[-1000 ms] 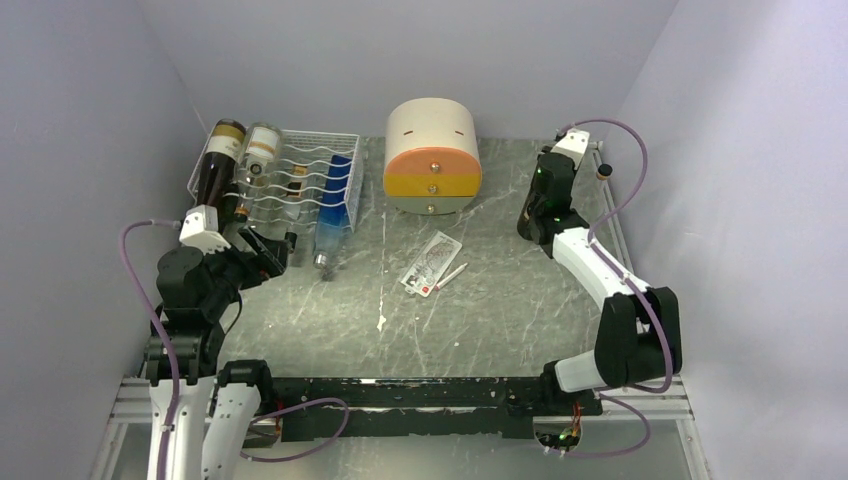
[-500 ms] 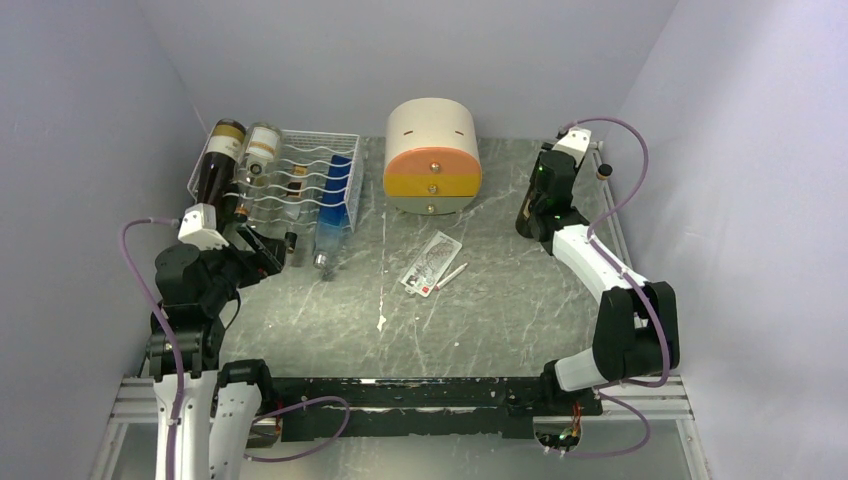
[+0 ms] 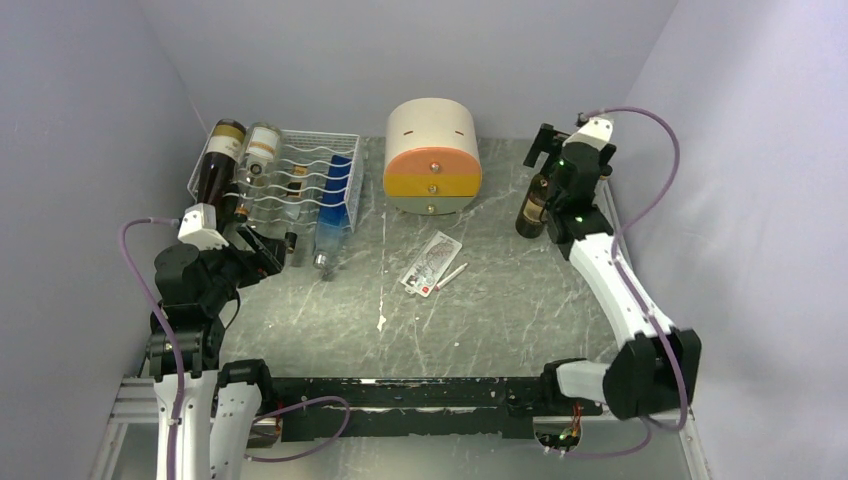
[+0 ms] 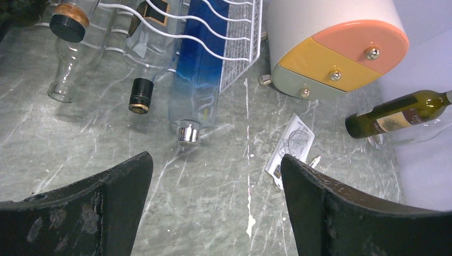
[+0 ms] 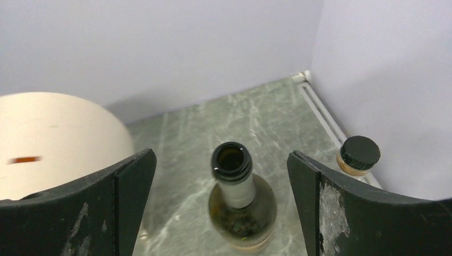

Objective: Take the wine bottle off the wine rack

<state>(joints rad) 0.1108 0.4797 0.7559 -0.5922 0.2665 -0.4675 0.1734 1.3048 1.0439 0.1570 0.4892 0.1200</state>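
Green wine bottle [image 3: 531,208] stands upright on the table [image 3: 500,300] at upper right of the overhead view, well apart from the wine rack [image 3: 300,175] at upper left. Your right gripper [image 5: 219,160] hangs spread over its neck and your left gripper [image 4: 216,160] is spread too, so you likely only need to withdraw.

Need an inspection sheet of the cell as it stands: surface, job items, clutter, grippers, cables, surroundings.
Surface: grey-green marbled tabletop, white streaks.
Job's things: white wire-grid wine rack holds other bottles, back left; green glass wine bottle stands upright off it, uncapped.
Clutter: round cream-and-orange drawer cabinet; printed card; clear black-capped bottle.
Grippers: left gripper open, empty; right gripper open above the green bottle.
Cables: purple cables loop off both arms.
Surroundings: lilac walls; nothing else seen.
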